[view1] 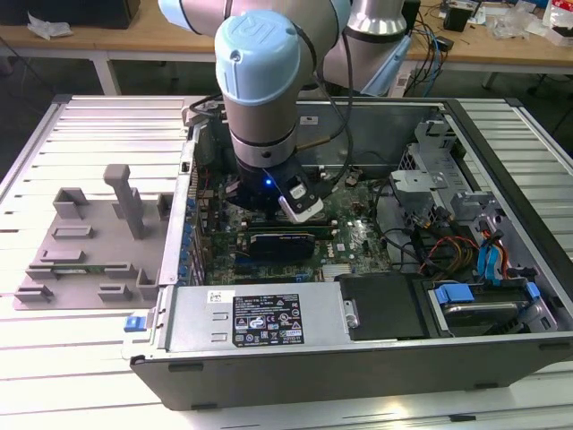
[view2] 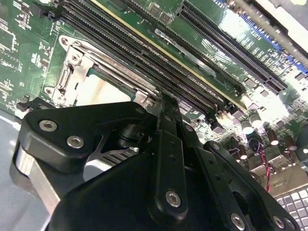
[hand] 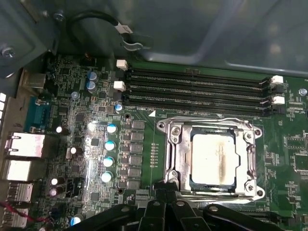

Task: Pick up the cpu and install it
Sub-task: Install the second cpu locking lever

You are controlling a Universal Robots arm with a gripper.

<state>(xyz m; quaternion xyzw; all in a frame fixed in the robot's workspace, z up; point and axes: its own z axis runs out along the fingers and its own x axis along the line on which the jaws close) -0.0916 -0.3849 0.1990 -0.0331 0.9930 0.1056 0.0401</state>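
Exterior view, from its left to its right: grey fixture tray [view1: 89, 246] on the slatted table, well apart from the work; then the open computer case [view1: 358, 358]; the arm's wrist reaches down inside it over the motherboard [view1: 358, 237], with the gripper [view1: 300, 204] low above the board.

First wrist view: 4 memory slots [hand: 197, 89] run in parallel along the far side of the socket frame [hand: 173, 159]. The cpu [hand: 214, 159] lies flat inside that frame, pale top plate up, edges square with the frame and the slots. It appears seated in the socket, not carried.

Key relation: gripper [hand: 166, 195] sits just beside the frame's near edge, tips at the rim, so the cpu lies ahead and to the right of the tips. No long axis to speak of; the chip is square.

Second wrist view: fingers [view2: 168, 139] pressed together, nothing between them. The cpu [view2: 98, 91] shows to the left of the fingertips, inside the frame.
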